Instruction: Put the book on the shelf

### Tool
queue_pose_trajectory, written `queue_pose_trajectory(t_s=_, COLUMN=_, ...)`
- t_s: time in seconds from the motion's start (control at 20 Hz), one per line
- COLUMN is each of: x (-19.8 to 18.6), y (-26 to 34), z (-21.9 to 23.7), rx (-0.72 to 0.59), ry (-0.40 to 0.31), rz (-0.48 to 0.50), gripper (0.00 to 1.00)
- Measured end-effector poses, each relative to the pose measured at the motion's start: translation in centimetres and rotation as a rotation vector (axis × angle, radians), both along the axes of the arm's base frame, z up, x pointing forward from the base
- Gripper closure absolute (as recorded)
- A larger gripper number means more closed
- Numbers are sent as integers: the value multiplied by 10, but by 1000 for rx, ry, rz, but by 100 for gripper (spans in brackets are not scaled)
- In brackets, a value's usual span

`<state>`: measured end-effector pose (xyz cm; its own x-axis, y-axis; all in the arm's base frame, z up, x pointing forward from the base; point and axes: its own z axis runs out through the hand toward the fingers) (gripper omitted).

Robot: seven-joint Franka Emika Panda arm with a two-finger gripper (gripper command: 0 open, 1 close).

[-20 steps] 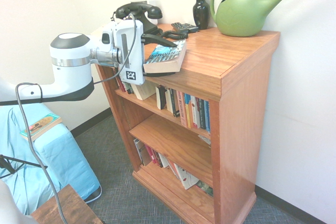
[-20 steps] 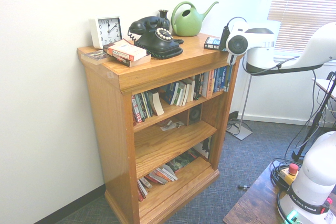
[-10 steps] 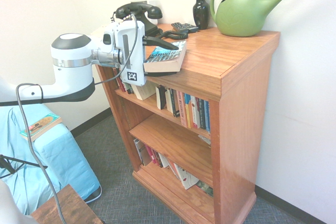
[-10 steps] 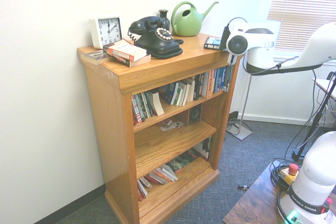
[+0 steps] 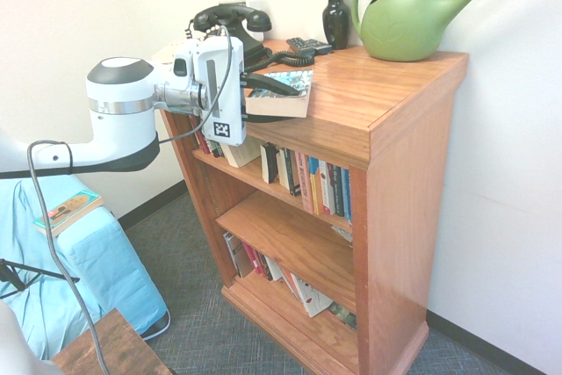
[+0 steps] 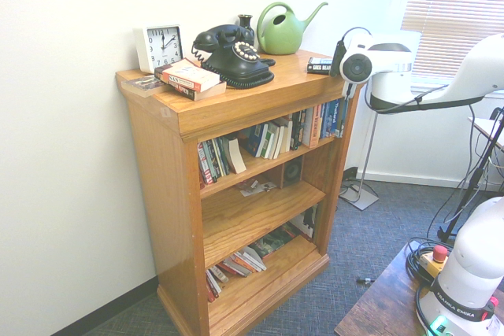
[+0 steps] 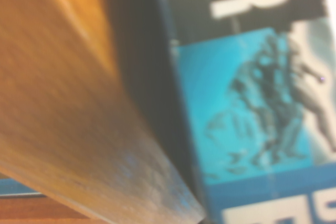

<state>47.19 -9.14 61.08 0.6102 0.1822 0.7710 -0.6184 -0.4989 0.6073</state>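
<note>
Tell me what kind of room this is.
Probably a study or living-room corner: a wooden bookcase packed with books stands against the wall, a black rotary phone and white clock sit on top, and the window has blinds.

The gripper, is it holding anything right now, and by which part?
The gripper clamps the book flat, one finger on its cover and one beneath, at the end overhanging the bookcase top.
</note>
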Motion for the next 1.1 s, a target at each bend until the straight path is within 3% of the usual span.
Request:
queue_pose_trajectory(t_s=0.45, x=-10, y=-2, z=-2, rx=14, ry=-4, rz=-6, gripper=100)
queue_pose_trajectory(t_s=0.65, x=-25, y=2, z=14, rx=76, ry=-48, rz=-20, gripper=100)
queue_pose_trajectory(t_s=0.85, x=-70, y=35, z=30, rx=221, ry=-90, rz=-52, gripper=100)
queue_pose_trajectory(t_s=1.1, x=-156, y=98, z=22, rx=465, ry=-64, rz=-79, gripper=100)
